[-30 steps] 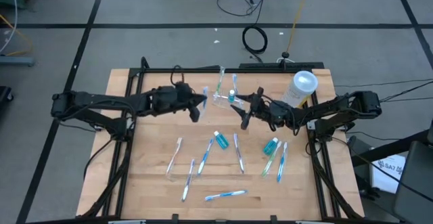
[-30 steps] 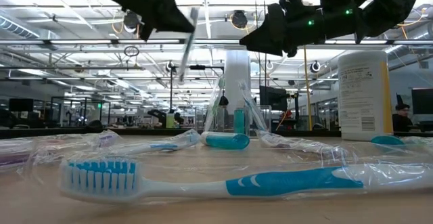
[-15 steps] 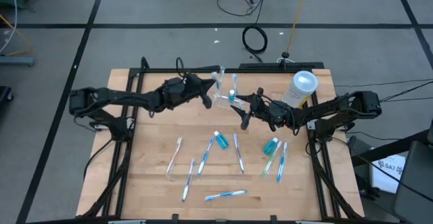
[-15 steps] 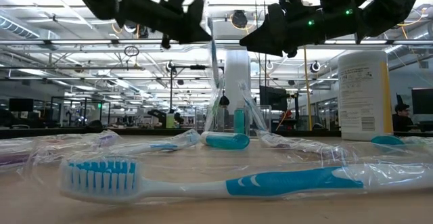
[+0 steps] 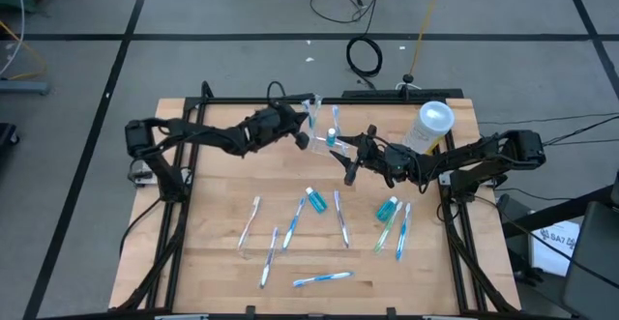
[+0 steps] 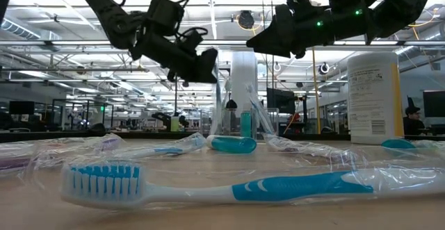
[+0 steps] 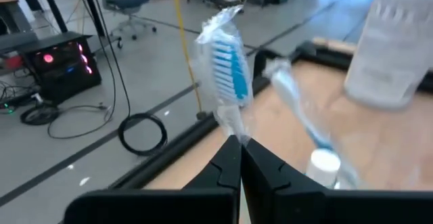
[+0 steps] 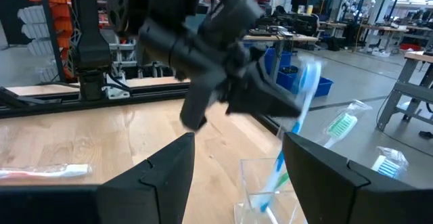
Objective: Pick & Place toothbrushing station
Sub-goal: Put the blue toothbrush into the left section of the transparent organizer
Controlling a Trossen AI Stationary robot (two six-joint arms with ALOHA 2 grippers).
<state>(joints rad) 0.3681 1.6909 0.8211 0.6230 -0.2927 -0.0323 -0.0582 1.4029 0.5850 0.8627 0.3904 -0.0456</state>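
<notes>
The clear toothbrushing station [image 5: 318,144] stands on the far middle of the wooden table, with a few brushes and a white-capped tube in it; it also shows in the right wrist view [image 8: 264,187]. My left gripper [image 5: 306,134] is right beside it on its left, shut on a wrapped blue-and-white toothbrush [image 7: 226,61]. My right gripper [image 5: 346,165] hovers open and empty just right of the station, fingers either side of it in the right wrist view [image 8: 237,176]. My left gripper pinches the wrapped toothbrush between its two fingertips just below the bristle head [image 7: 234,137], coming level from the table's left. The head sticks out past the fingertips. The brush [image 8: 303,88] slants down toward the station; whether its lower end stands inside, I cannot tell.
A tall whitish cylinder with a round white top [image 5: 434,122] stands at the far right. Several wrapped toothbrushes [image 5: 338,216] and small tubes [image 5: 314,199] lie scattered over the table's middle and near side. One brush [image 6: 208,188] lies close to the near edge.
My left gripper has gone toward the table's right and far edge, up to the station, and down a little, carrying the toothbrush with it. The brush, held upright a second ago, now slants. My right gripper has kept still.
</notes>
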